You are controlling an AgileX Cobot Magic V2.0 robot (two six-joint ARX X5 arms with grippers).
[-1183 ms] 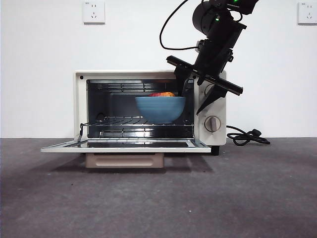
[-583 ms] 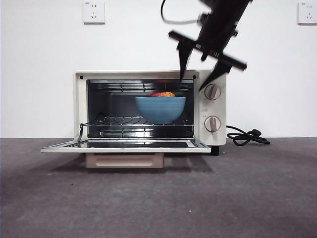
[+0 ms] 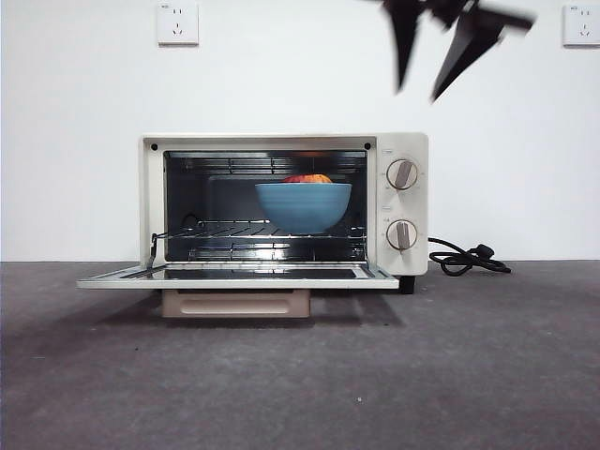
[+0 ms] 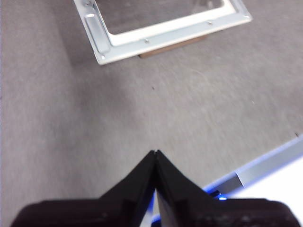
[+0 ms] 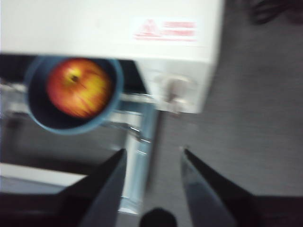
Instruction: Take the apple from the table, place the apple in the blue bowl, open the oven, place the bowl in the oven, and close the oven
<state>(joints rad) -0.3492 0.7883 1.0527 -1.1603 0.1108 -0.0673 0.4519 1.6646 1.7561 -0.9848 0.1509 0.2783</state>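
Note:
The oven [image 3: 403, 150] stands with its door [image 3: 234, 275] folded down flat. On the wire rack inside sits the blue bowl [image 3: 304, 206], and the apple [image 3: 307, 178] shows just over its rim. My right gripper [image 3: 420, 92] hangs open and empty, high above the oven's right end. In the right wrist view this gripper [image 5: 154, 151] looks down on the oven top [image 5: 94, 28], the bowl [image 5: 118, 80] and the apple [image 5: 78, 87]. My left gripper [image 4: 155, 152] is shut and holds nothing, over the bare table [image 4: 71, 118] away from the door's corner [image 4: 102, 47].
Two knobs [image 3: 402, 173] sit on the oven's right panel. A black cord [image 3: 464, 258] lies coiled on the table to the oven's right. Wall sockets [image 3: 178, 22] are on the white wall behind. A pale table edge [image 4: 265, 165] shows near the left gripper.
The right gripper has risen up and to the right, from the oven's opening to well above the oven. The bowl stays on the rack.

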